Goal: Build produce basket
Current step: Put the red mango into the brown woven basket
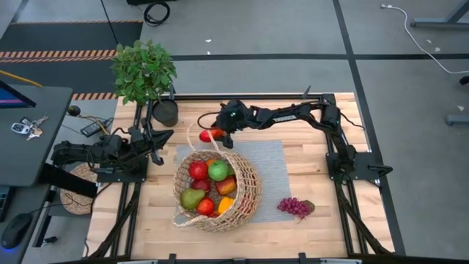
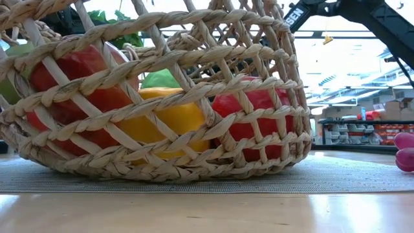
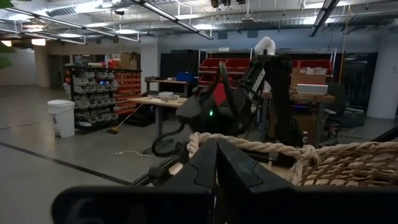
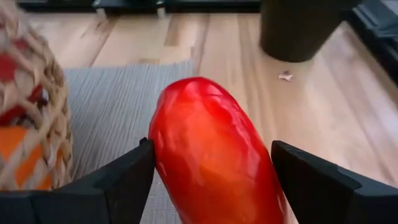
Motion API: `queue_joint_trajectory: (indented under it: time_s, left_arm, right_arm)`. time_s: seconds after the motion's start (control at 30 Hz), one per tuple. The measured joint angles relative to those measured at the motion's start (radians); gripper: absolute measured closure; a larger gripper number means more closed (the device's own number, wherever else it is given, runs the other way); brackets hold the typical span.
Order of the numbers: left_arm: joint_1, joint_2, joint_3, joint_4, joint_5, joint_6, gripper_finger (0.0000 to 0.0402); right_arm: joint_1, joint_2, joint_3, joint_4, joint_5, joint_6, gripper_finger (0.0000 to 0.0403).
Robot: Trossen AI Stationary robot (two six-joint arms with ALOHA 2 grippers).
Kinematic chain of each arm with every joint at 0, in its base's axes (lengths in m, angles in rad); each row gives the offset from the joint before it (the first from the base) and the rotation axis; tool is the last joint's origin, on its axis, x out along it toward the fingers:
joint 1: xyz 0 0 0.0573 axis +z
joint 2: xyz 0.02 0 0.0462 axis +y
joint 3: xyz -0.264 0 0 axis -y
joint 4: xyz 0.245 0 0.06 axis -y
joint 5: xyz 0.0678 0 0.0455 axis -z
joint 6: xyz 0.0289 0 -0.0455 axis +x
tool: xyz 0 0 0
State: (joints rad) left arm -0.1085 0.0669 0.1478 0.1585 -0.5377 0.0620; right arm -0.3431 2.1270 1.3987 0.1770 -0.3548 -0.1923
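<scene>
The right gripper (image 4: 211, 174) pinches a red produce piece (image 4: 211, 155) between its fingers (image 4: 118, 180), just beside the basket (image 1: 242, 192) rim. The left gripper (image 1: 157, 139) waits apart, fingers pressed together.

A robotics lab or workshop: a wooden worktable (image 1: 308, 227) framed in black rails stands on a grey concrete floor (image 1: 410, 88) with hazard-striped tape (image 1: 58, 55), and beyond are parts shelving with red bins (image 3: 102, 87), workbenches (image 3: 158, 101), exposed ceiling ducts (image 3: 87, 9).
</scene>
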Motion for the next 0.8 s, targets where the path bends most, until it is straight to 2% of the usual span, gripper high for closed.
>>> queue_joint_trajectory:
  time_s: [0.13, 0.3, 0.5, 0.63, 0.8]
  left_arm:
    - [0.0, 0.0, 0.0, -0.001, 0.0, 0.0, 0.0381]
    - [0.0, 0.0, 0.0, -0.002, 0.0, 0.0, 0.0379]
    - [0.0, 0.0, 0.0, -0.007, 0.0, 0.0, 0.0385]
    - [0.0, 0.0, 0.0, -0.008, 0.0, 0.0, 0.0381]
    - [0.0, 0.0, 0.0, -0.008, 0.0, 0.0, 0.038]
  right_arm:
    - [0.0, -0.043, 0.0, 0.007, 0.07, 0.015, 0.0082]
    - [-0.001, -0.115, 0.002, -0.011, 0.221, 0.077, 0.0082]
    - [-0.002, -0.267, 0.002, -0.07, 0.388, 0.095, 0.0082]
    - [-0.002, -0.386, 0.002, -0.073, 0.403, 0.08, 0.0082]
    - [0.014, -0.502, 0.002, -0.074, 0.328, 0.054, 0.0084]
